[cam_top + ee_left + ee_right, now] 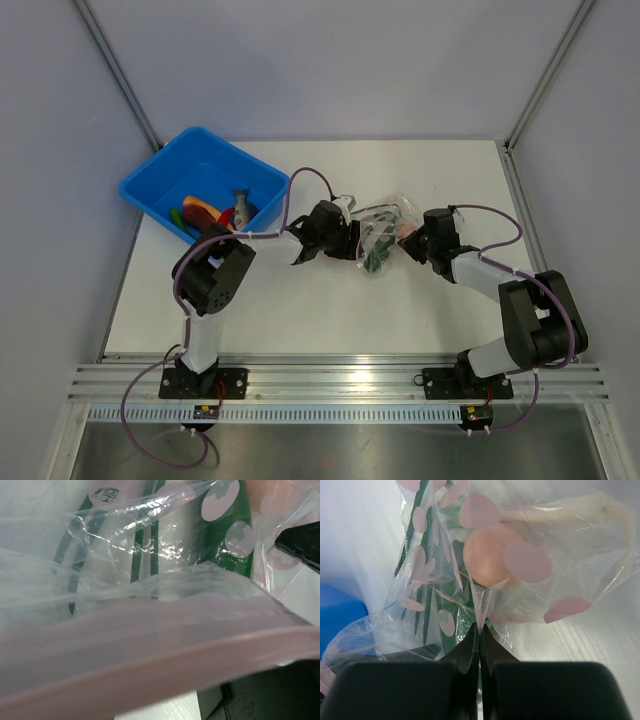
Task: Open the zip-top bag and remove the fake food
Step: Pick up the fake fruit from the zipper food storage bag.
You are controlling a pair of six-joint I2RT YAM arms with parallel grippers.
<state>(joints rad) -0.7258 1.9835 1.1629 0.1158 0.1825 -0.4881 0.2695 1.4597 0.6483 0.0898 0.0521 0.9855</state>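
Right wrist, right gripper [479, 629] pinching zip-top bag [560, 570]

The zip-top bag [382, 237] was thin clear plastic film, glossy and crinkled, printed with flat pink spots; its zip strip [150, 670] looked smooth, pinkish and dull; the egg-like ball [487, 555] inside was smooth and satiny; the blue bin [215, 165] was shiny moulded plastic; the table [300, 310] matt white; the right gripper [479, 632] matt black plastic.
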